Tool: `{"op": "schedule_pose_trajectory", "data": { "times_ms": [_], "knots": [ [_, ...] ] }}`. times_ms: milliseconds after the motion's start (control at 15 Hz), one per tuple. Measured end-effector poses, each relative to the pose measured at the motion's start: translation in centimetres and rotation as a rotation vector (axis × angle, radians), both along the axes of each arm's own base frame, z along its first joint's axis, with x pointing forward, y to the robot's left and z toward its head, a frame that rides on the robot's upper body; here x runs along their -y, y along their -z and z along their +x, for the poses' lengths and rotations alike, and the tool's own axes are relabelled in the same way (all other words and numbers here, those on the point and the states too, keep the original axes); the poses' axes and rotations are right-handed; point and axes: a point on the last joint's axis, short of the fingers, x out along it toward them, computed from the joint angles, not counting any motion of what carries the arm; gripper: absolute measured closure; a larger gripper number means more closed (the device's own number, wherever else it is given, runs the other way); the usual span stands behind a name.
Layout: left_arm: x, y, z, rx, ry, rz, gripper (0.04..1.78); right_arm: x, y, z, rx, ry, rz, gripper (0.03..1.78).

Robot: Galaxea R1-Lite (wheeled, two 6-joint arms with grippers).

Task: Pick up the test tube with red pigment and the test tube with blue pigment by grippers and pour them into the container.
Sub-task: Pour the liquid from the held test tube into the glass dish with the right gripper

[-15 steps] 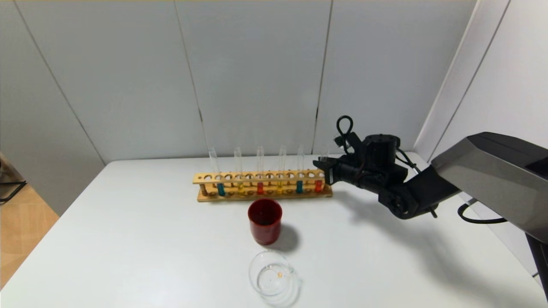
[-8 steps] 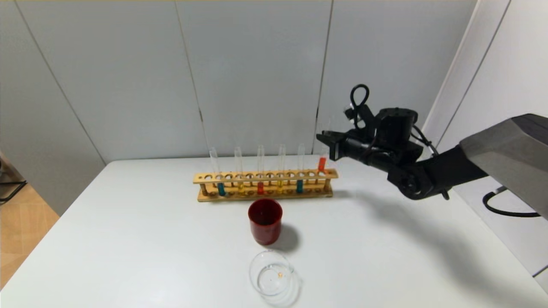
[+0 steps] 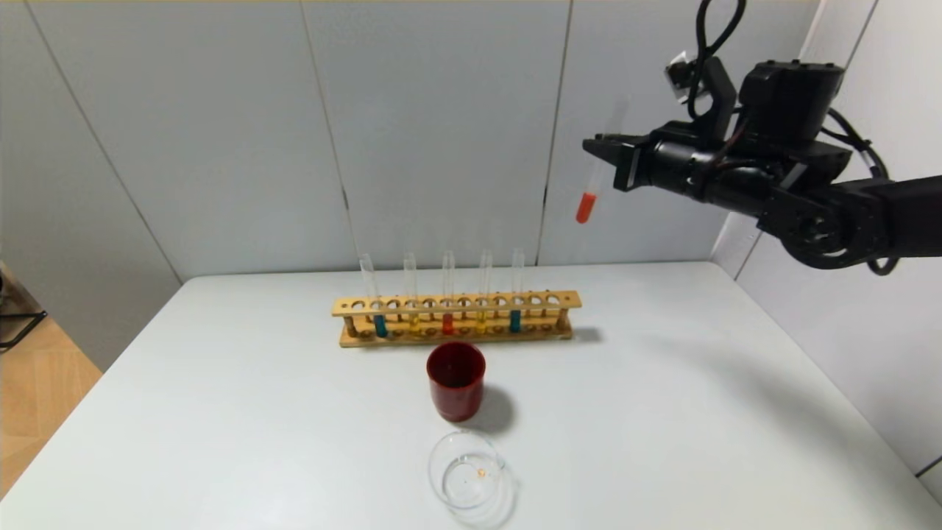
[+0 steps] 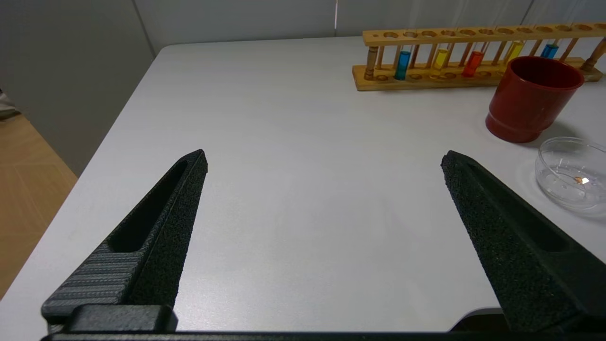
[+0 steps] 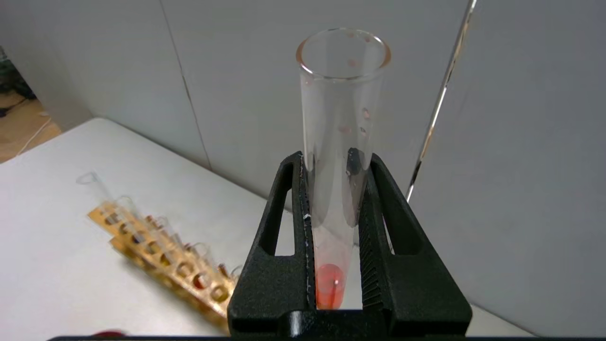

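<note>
My right gripper [image 3: 600, 151] is shut on the test tube with red pigment [image 3: 586, 206] and holds it nearly upright, high in the air above and to the right of the wooden rack [image 3: 544, 336]. In the right wrist view the tube [image 5: 341, 94] stands between the closed fingers of this gripper [image 5: 334, 158]. Two tubes with blue pigment [image 3: 380, 324] [image 3: 514, 320] stand in the rack. The clear container [image 3: 468, 475] sits near the table's front edge. My left gripper [image 4: 324, 158] is open and empty over the table's left part, out of the head view.
A dark red cup [image 3: 455, 379] stands between the rack and the container. The rack also holds another red tube [image 3: 447, 322] and yellow tubes. In the left wrist view the red cup [image 4: 532, 99] and container [image 4: 570, 173] are off to one side.
My right gripper has lifted the red tube out of the rack's right-end hole and raised it high above the table. The left gripper's earlier state is not shown.
</note>
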Motion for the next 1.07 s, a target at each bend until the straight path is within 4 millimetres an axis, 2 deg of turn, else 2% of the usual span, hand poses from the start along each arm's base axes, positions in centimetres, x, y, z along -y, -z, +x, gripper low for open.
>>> {"op": "schedule_pose_trajectory", "data": {
  "times_ms": [200, 333, 467, 733, 1067],
  "knots": [
    [0.0, 0.0, 0.0, 0.0, 0.0, 0.0, 0.07, 1.2, 0.1, -4.1, -0.055, -0.003, -0.032, 1.46],
    [0.0, 0.0, 0.0, 0.0, 0.0, 0.0, 0.07, 1.9, 1.4, -7.1, -0.079, -0.009, -0.095, 1.46],
    [0.0, 0.0, 0.0, 0.0, 0.0, 0.0, 0.07, 2.3, 3.4, -9.8, -0.097, -0.031, -0.195, 1.46],
    [0.0, 0.0, 0.0, 0.0, 0.0, 0.0, 0.07, -0.2, 7.9, -14.6, -0.127, -0.189, -0.337, 1.46],
    [0.0, 0.0, 0.0, 0.0, 0.0, 0.0, 0.07, -3.7, 10.8, -16.8, -0.091, -0.328, -0.424, 1.46]
  ]
}}
